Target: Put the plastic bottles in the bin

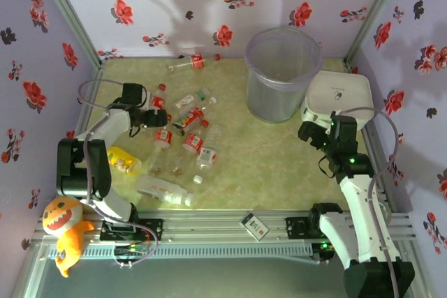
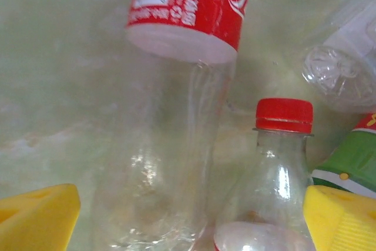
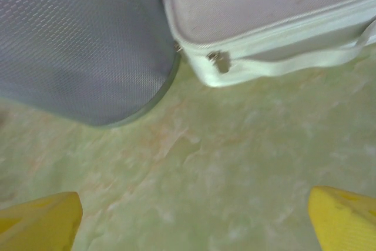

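Your left fingers [image 2: 38, 218] stood released, straddling two plastic bottles [image 2: 188, 4] in the cluster left of centre on the surface. The bin [image 1: 278, 95] stood upper right, and your right fingers [image 3: 343, 218] hung released beside it. In my judgement, closing here risked pinching both bottles and squirting one aside.

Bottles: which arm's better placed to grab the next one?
Left. Its jaws hang open right over the plastic bottles. The right arm has its open jaws by the bin and white case, away from the pile.
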`<action>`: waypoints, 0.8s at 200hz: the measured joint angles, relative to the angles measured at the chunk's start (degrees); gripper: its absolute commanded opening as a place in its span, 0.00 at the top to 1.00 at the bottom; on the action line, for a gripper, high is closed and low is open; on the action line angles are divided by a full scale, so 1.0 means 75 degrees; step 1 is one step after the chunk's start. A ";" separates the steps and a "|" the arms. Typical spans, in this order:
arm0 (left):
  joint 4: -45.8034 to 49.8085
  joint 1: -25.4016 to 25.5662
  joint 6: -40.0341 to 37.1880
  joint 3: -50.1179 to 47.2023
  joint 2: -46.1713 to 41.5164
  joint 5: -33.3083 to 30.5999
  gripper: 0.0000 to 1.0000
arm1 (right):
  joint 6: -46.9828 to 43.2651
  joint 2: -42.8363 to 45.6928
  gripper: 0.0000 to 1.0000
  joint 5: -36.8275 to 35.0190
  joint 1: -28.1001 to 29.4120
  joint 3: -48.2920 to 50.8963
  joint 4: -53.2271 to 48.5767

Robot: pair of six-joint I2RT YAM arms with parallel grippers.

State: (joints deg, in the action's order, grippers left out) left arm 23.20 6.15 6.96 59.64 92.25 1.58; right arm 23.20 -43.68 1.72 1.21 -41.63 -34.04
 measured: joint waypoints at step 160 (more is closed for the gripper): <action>0.0140 0.0029 0.0469 0.0463 0.1157 -0.0347 0.47 | 0.0335 0.0172 0.01 0.1428 0.0023 -0.0694 -0.0793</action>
State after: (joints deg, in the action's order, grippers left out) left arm 24.25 6.37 10.48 63.11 100.92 -1.02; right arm 25.71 -42.39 12.43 1.39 -46.83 -39.99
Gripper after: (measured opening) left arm 0.573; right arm 0.992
